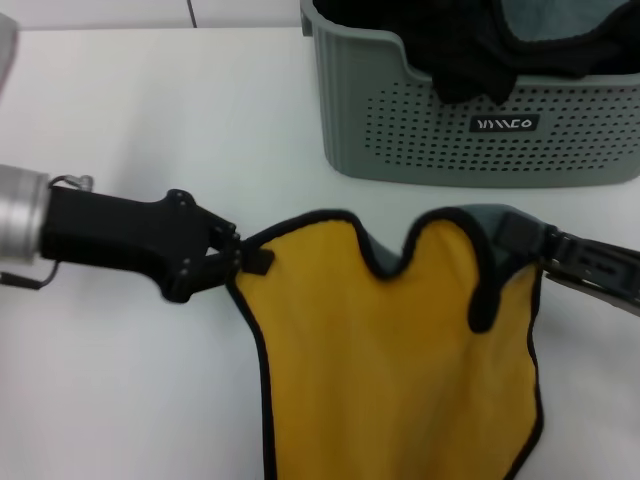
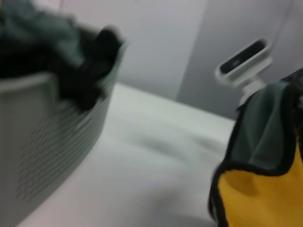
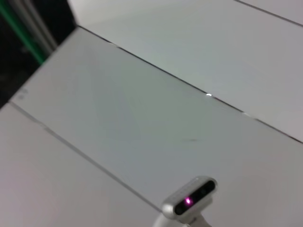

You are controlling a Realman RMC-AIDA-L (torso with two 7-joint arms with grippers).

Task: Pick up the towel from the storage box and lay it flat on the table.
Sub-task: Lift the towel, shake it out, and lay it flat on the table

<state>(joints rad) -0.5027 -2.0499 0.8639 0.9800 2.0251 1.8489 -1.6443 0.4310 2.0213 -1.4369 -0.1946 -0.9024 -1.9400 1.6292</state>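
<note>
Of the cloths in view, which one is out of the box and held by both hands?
The yellow towel with black edging: the left hand and right hand each pinch a top corner over the table. The dark cloths lie in the box.

Plain smooth white tabletop (image 1: 150,120) fills most of the head view, bare across the left side and lower left corner. Pale grey-green plastic basket with dot-perforated sides (image 1: 470,140) stands on it at upper right, small black label with white letters facing the camera. In the left wrist view the same basket (image 2: 52,137) sits at left on the white surface (image 2: 156,156).
</note>
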